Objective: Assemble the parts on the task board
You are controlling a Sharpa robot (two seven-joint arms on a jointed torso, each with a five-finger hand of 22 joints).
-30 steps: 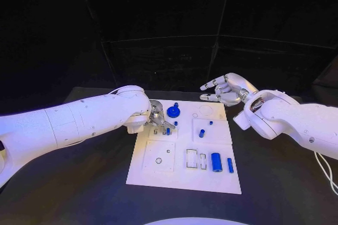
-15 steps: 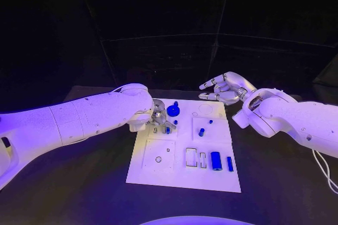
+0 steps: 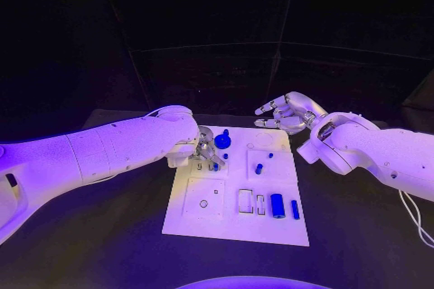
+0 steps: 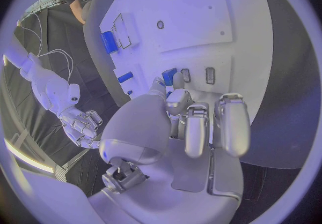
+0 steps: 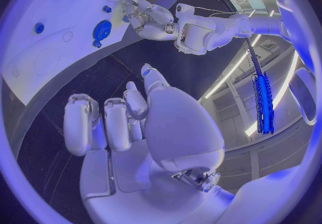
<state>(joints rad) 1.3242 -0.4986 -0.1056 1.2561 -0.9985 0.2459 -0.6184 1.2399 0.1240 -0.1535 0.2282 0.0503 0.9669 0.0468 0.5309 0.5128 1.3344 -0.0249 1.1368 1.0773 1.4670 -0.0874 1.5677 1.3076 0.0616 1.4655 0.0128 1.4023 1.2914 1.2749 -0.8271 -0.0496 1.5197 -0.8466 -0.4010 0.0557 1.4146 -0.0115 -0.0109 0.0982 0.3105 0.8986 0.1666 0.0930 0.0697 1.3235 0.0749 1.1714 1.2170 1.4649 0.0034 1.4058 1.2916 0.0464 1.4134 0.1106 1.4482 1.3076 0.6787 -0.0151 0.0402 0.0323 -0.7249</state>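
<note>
The white task board [image 3: 204,207] lies in the middle of the table. My left hand [image 3: 206,151] is over its far left corner, fingers pointing down. In the left wrist view the thumb and a finger of this hand [image 4: 195,122] reach toward a small blue peg [image 4: 169,76] beside two narrow slots. A round blue knob [image 3: 222,142] stands just behind the hand. My right hand [image 3: 285,116] hovers past the board's far edge, fingers apart and holding nothing. A blue cylinder [image 3: 278,206] and a slim blue pin [image 3: 295,209] lie at the board's near right.
Two more small blue pieces [image 3: 259,169] [image 3: 270,155] stand in the board's right middle. A rectangular recess [image 3: 245,201] and a round hole [image 3: 204,204] are in the near half. Black table surrounds the board on all sides.
My left hand has shifted slightly near the small blue peg. The right hand has barely moved. The parts on the board have not moved.
</note>
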